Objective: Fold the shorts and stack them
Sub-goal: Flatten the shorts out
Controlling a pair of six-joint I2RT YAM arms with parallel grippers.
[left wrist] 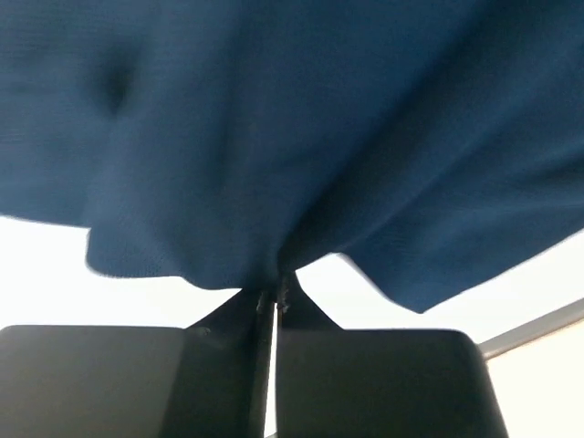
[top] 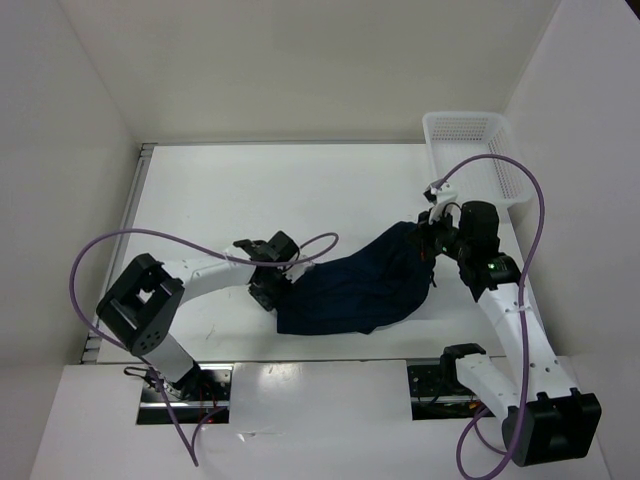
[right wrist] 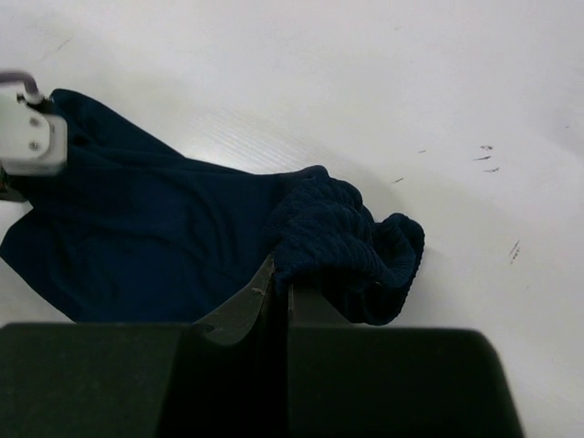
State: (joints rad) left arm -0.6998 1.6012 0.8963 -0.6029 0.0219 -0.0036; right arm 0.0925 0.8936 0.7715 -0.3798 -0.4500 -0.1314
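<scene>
Dark navy shorts [top: 355,285] lie mostly on the white table between my two grippers, with only the right end lifted. My left gripper [top: 272,292] is shut on the left edge of the cloth; in the left wrist view the fabric [left wrist: 274,137] fills the top and is pinched between the closed tips [left wrist: 276,290]. My right gripper [top: 428,242] is shut on the ribbed waistband [right wrist: 347,242] at the right end; in the right wrist view the closed tips [right wrist: 281,283] grip the bunched band.
A white mesh basket [top: 470,150] stands at the back right corner of the table [top: 300,190]. Purple cables loop from both arms. The left arm's white wrist part [right wrist: 27,132] shows in the right wrist view.
</scene>
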